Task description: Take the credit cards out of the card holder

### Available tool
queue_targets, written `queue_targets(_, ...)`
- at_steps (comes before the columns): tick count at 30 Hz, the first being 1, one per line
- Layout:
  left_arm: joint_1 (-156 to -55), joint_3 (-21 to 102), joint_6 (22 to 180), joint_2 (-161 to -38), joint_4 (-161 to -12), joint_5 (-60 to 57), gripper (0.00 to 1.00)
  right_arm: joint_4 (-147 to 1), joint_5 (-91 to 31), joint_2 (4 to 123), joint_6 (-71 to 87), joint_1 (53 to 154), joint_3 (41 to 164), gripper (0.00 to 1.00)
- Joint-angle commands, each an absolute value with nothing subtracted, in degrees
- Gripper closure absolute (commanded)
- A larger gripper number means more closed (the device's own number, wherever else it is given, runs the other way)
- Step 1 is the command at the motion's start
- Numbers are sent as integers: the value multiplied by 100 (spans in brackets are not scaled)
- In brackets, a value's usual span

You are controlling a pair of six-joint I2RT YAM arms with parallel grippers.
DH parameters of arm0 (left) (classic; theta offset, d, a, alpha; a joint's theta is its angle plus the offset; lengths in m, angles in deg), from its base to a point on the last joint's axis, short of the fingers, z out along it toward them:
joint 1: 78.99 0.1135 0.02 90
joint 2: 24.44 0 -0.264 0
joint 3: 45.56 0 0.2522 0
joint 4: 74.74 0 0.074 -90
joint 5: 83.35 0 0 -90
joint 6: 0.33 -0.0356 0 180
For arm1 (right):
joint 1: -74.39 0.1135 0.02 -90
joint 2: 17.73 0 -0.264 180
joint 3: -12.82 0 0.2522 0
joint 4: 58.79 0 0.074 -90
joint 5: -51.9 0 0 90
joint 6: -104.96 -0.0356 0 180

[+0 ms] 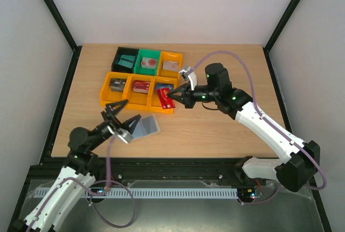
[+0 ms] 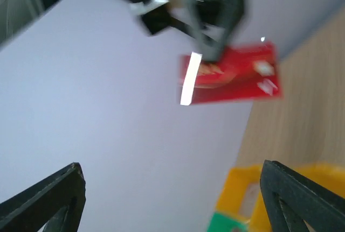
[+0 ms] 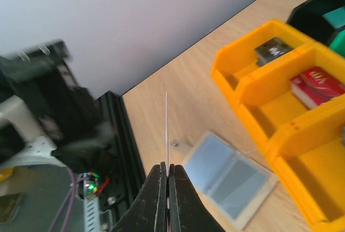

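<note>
Top external view: your right gripper is clenched on the red credit card, over the orange bin. The card holder lies unfolded on the tabletop, just right of your wide-open, empty left gripper, the nearer arm.

Looked like robotics lab test cell: wooden table boxed in by white panels and black frame posts; two arms bolted to black rail at near edge; slotted cable duct below; orange, green, black plastic bins on top
</note>
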State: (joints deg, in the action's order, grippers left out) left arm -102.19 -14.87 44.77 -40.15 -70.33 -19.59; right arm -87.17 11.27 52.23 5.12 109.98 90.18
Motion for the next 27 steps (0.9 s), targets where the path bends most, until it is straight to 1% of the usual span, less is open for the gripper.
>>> queue_targets(1, -10438, -2619, -2007, -4115, -5812, -2554, 12, -8430, 1394, 5423, 106, 11333, 9249, 98)
queue_targets(2, -10451, -2703, -2488, -4247, -5419, -2780, 14, -8343, 1406, 5491, 23, 11409, 9265, 98)
queue_targets(4, -10518, -2712, -2954, -4525, -5139, -3051, 18, -8228, 1451, 5652, -80, 11574, 9296, 98)
queue_targets(6, -10700, -2705, -3238, -4796, -4892, -2883, 20, -8266, 1463, 5823, -73, 11722, 9386, 98)
queue_targets(10, -11004, -2689, -3111, -5128, -4415, -2365, 26, -8407, 1416, 6072, -1, 11863, 9506, 98)
queue_targets(14, -11104, -2651, -3082, -5113, -4639, -2201, 32, -8294, 1501, 6194, -30, 11951, 9509, 98)
queue_targets(21, -11142, -2551, -2905, -5140, -4968, -1822, 54, -8695, 1658, 6441, 282, 12088, 9653, 98)
queue_targets(25, -11174, -2497, -2773, -5149, -5062, -1660, 62, -8778, 1753, 6531, 347, 12140, 9676, 98)
queue_targets(27, -11185, -2482, -2747, -5147, -5109, -1617, 69, -8801, 1770, 6565, 376, 12163, 9692, 98)
